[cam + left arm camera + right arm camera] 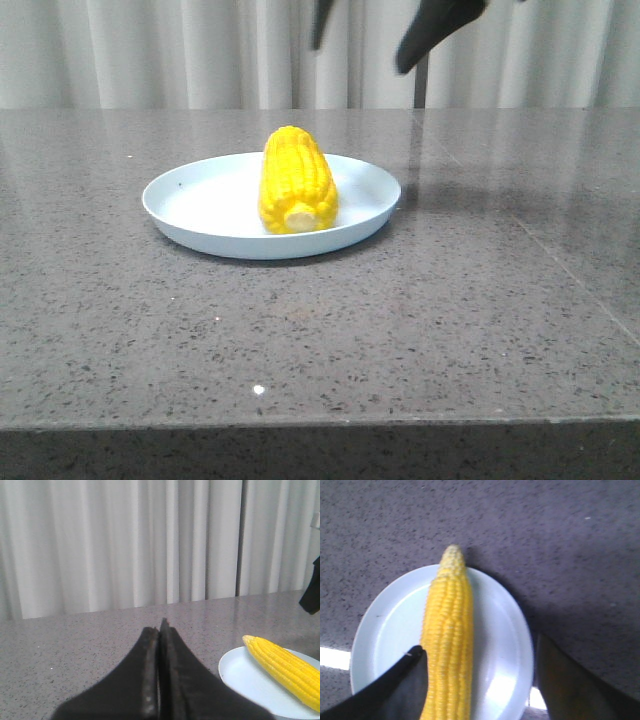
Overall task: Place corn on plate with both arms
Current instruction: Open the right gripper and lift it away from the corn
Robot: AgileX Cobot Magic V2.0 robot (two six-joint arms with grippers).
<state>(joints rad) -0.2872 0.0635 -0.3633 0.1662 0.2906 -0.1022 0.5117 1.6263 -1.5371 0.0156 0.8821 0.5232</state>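
The yellow corn (296, 180) lies on the pale blue plate (190, 205) in the middle of the table, its pale stub end toward the front. My right gripper (360, 55) hangs open and empty above and behind the plate. In the right wrist view its fingers (410, 680) straddle the corn (449, 640) from above without touching it, over the plate (500, 645). My left gripper (160, 627) is shut and empty, high over the table to the left of the plate (250, 680) and corn (285, 667). It is out of the front view.
The grey speckled stone table (330, 330) ends at a front edge (320, 425). Pale curtains (150, 50) hang behind the table's far edge. A dark part of the right arm (312, 592) shows at the edge of the left wrist view.
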